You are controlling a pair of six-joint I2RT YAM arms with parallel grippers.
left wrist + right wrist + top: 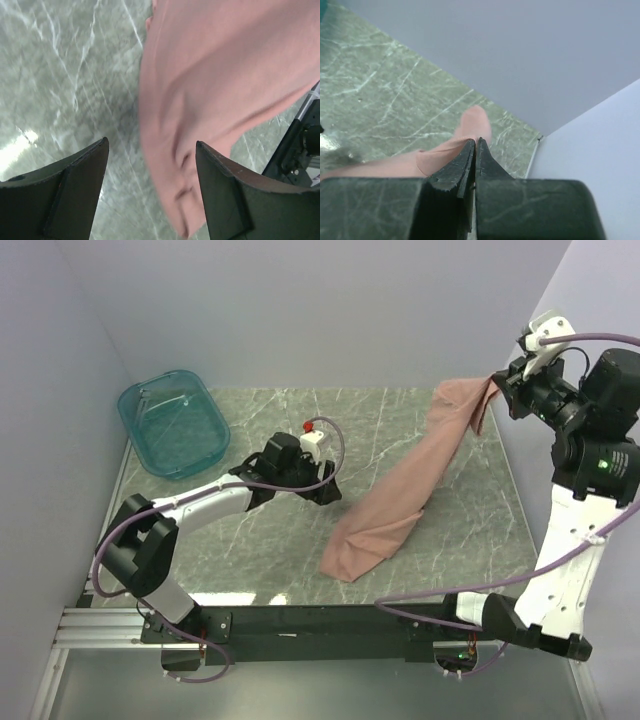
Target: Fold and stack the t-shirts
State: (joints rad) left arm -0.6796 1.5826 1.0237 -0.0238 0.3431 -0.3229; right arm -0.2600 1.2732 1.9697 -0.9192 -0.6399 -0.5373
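Logging item one: dusty-pink t-shirt point(400, 490), hung as a long twisted strip from the far right corner down to the marble table point(260, 555), its lower end heaped near the front middle. Item two: right gripper point(474, 142), raised high, jaws pressed together on a thin bit of the shirt's edge. Item three: left gripper point(152, 145), low over the table just beside the strip's lower part, jaws apart, nothing in them. Item four: teal tub point(175, 430), far left corner, well apart from the cloth. Risks, as I judge them: so small a pinch could slip under the cloth's weight, and a left grab into the roped folds could catch several layers and spoil the spread. Only the top view gives the full drape. The top view also shows how little cloth is clamped. The left wrist view alone shows, blurred, the folds before the open jaws. I see no chest graphic.
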